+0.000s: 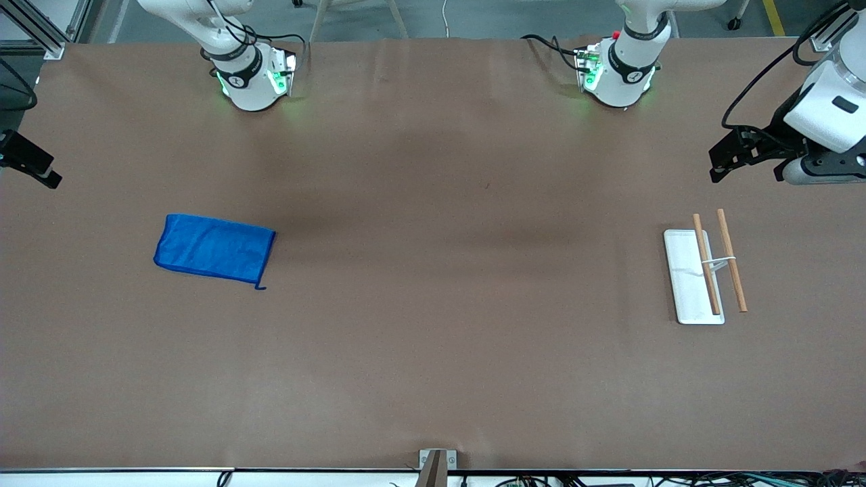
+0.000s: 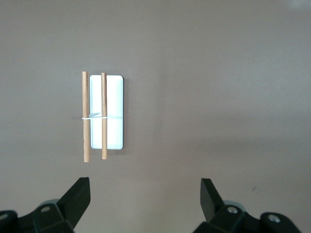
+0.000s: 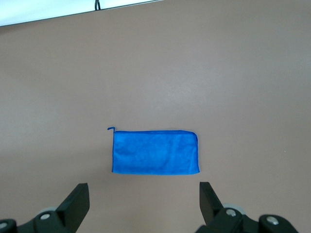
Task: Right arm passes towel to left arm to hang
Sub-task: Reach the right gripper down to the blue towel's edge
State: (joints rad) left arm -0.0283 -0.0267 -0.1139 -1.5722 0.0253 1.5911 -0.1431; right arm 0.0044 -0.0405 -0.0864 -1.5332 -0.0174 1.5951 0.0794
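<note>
One towel (image 1: 214,247), a thin, soft, bright blue rectangle folded flat with a short dark loop (image 1: 260,287) at one corner, lies on the matte brown tabletop (image 1: 433,352) toward the right arm's end, well apart from everything else. Toward the left arm's end sits one rack: a flat white rectangular base (image 1: 690,284) with rounded corners, carrying two slim round wooden rods (image 1: 732,260) side by side, joined by a thin pale wire across their middles. The right pincer (image 3: 144,201) hangs over bare tabletop near the towel, its two black fingers (image 3: 77,199) spread wide and empty. The left pincer (image 2: 146,199) hangs over the tabletop near the rack, its two black fingers (image 2: 210,196) likewise spread wide, gripping nothing.
</note>
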